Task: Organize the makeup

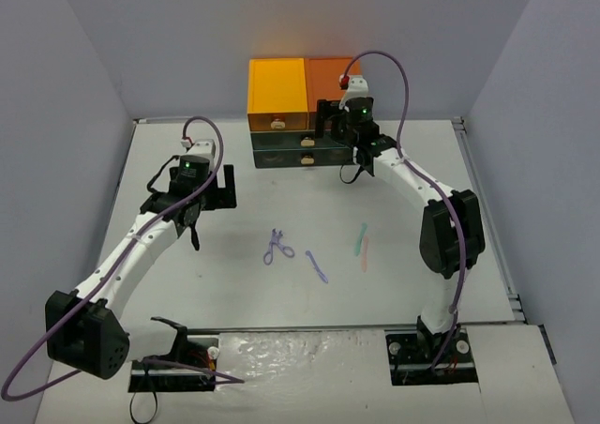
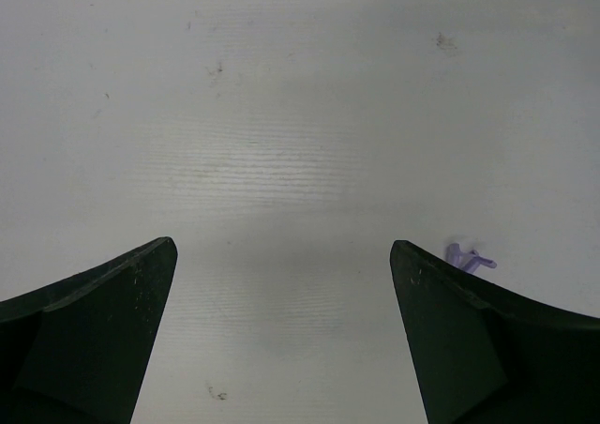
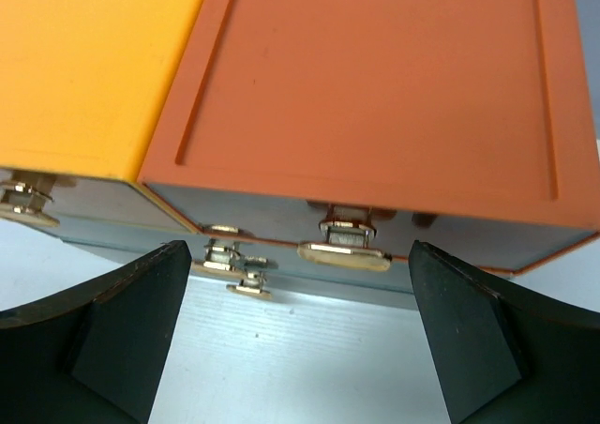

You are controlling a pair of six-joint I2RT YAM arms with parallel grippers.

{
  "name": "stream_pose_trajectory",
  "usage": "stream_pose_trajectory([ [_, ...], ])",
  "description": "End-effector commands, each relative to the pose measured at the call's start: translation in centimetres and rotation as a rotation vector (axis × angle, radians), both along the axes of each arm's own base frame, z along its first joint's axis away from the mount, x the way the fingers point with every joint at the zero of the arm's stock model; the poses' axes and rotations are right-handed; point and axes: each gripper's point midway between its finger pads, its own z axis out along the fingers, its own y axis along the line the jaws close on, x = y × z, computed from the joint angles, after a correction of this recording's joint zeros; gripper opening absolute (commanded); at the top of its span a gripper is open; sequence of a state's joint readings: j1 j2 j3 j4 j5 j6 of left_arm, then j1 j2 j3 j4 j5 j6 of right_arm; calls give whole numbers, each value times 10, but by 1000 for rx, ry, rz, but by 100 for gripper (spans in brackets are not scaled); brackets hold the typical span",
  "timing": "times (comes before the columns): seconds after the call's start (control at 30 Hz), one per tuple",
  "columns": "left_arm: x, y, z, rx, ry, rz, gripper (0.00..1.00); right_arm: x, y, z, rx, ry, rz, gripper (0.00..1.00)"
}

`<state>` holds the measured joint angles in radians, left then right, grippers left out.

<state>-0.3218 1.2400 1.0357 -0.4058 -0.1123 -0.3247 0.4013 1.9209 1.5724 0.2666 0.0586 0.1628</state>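
A purple scissor-like curler (image 1: 277, 247), a purple stick (image 1: 317, 265), a mint stick (image 1: 359, 239) and a pink stick (image 1: 365, 254) lie on the white table (image 1: 234, 293). My left gripper (image 1: 214, 188) is open and empty above bare table, left of the curler; a bit of the curler (image 2: 469, 258) shows behind its right finger. My right gripper (image 1: 337, 114) is open and empty, just above and in front of the drawer box, facing the gold handle (image 3: 343, 254) of the dark-orange drawer. Jars, brushes and pencils are out of view.
The drawer box (image 1: 300, 114) stands at the table's far edge, with a yellow-orange top (image 3: 84, 58) beside a dark-orange top (image 3: 375, 77) and dark drawers with gold handles (image 1: 306, 159) below. Grey walls close in left, right and back.
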Motion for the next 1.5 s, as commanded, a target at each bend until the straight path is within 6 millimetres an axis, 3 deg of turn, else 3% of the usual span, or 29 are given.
stream_pose_trajectory([
  [0.0,19,-6,49,-51,-139,22,97,-25,-5,87,112,-184,34,100],
  [0.03,22,-9,54,-59,-153,17,97,-35,-9,94,120,-192,32,100],
  [0.1,32,-23,68,-74,-189,-9,97,-52,-21,87,104,-164,7,100],
  [0.17,44,-38,80,-84,-211,-33,97,-69,-32,105,109,-191,-3,100],
  [0.3,73,-69,103,-105,-261,-74,96,-116,-55,117,102,-192,-20,100],
  [0.33,79,-74,106,-108,-267,-79,96,-118,-56,115,98,-184,-20,100],
  [0.47,112,-103,110,-115,-282,-103,96,-158,-75,121,107,-196,-38,100],
  [0.57,132,-124,127,-144,-323,-105,93,-185,-89,124,110,-199,-52,100],
  [0.7,153,-143,120,-147,-320,-85,92,-207,-100,113,101,-177,-66,100],
  [0.87,179,-155,122,-142,-343,-55,89,-224,-108,99,93,-143,-74,100],
  [0.97,191,-157,113,-121,-335,-33,89,-230,-112,99,88,-146,-79,100],
  [1.03,198,-157,118,-114,-352,-19,89,-232,-114,95,80,-143,-82,100],
  [1.3,215,-159,105,-86,-343,12,87,-230,-112,90,71,-131,-73,100],
  [1.47,222,-159,102,-68,-346,25,81,-231,-111,85,67,-121,-68,100],
])
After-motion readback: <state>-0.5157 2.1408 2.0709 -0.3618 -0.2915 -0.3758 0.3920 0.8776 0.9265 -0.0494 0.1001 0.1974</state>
